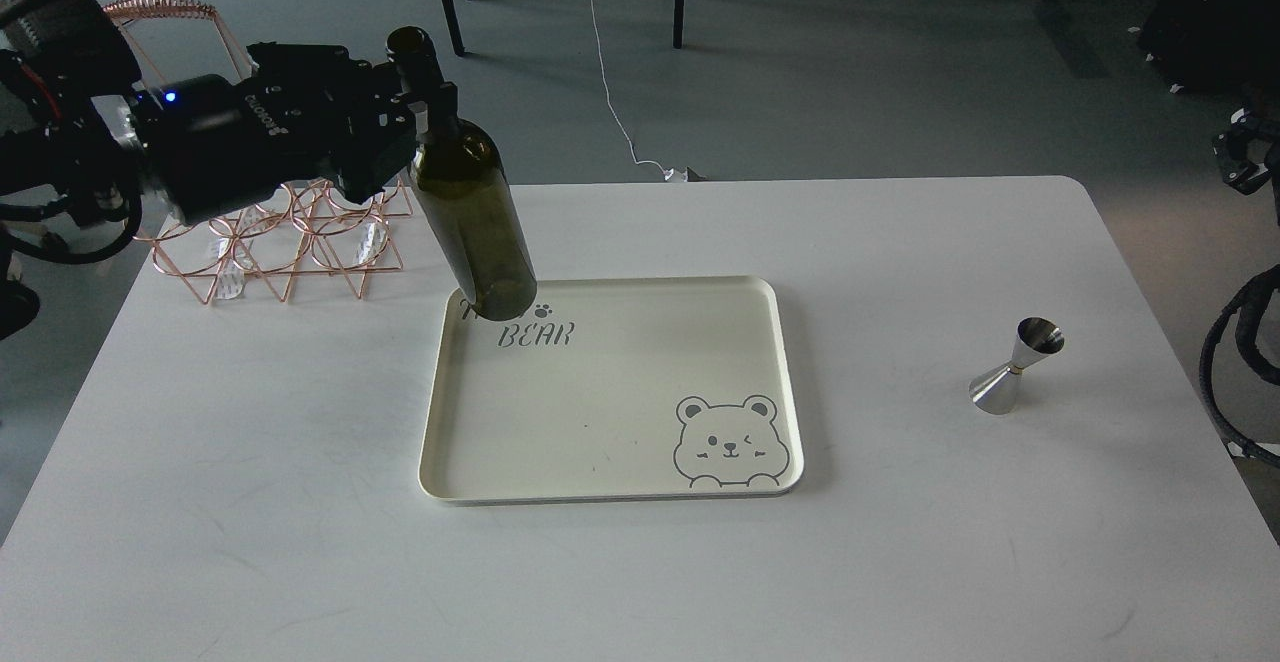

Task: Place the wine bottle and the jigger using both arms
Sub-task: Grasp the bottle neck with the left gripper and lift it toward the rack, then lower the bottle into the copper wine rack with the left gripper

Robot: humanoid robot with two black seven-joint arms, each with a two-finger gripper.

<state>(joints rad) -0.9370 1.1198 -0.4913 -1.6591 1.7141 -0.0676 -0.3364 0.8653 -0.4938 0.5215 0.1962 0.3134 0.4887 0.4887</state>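
My left gripper (425, 107) is shut on the neck of the dark olive-green wine bottle (475, 222). The bottle is nearly upright and slightly tilted, with its base over the back left corner of the cream tray (610, 392). I cannot tell whether the base touches the tray. The small silver jigger (1015, 367) stands upright on the white table, well to the right of the tray. At the right edge only dark cables and a black part of my right arm (1240, 157) show; its gripper fingers are not in view.
A copper wire rack (285, 232) stands at the back left of the table (300, 502), under and behind my left arm, to the left of the bottle. The tray carries a bear drawing and "BEAR" lettering. Chair legs and cables lie on the floor beyond the table.
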